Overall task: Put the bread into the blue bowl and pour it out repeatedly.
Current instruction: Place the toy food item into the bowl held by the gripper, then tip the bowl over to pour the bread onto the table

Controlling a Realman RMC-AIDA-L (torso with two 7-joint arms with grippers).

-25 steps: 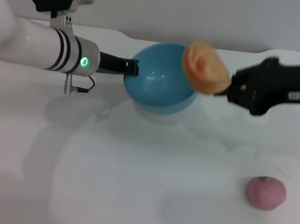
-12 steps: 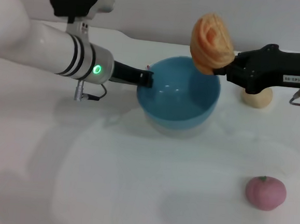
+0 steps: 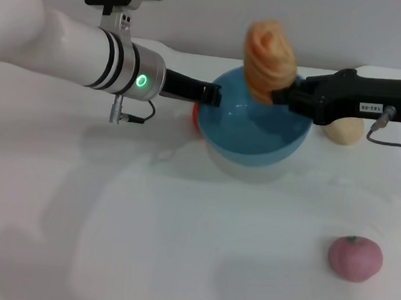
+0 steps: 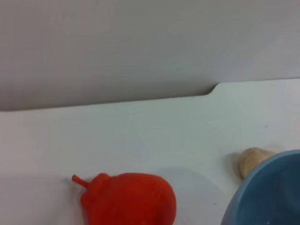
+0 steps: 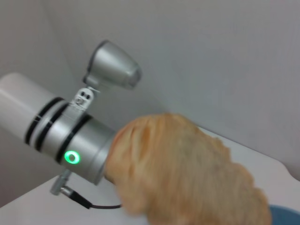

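Head view: left gripper (image 3: 210,95) clamped on the blue bowl (image 3: 254,126) rim at the bowl's 9 o'clock, bowl held tilted just above the white table (image 3: 144,243). Right gripper (image 3: 282,97) comes in from 3 o'clock, closed on the bread (image 3: 268,61), which stands on end over the bowl's far rim at about 12 o'clock. Small beige ball (image 3: 344,131) at 3 o'clock of the bowl, partly behind the right arm. Pink tomato-like object (image 3: 355,258) well apart at 5 o'clock. Red sliver shows at the bowl's 9 o'clock edge.

Left wrist view: red tomato-like object (image 4: 129,199) on the table, bowl rim (image 4: 267,197) near it, beige ball (image 4: 251,161) just past the rim.

Right wrist view: bread (image 5: 187,176) fills the foreground, left arm (image 5: 61,136) behind it.
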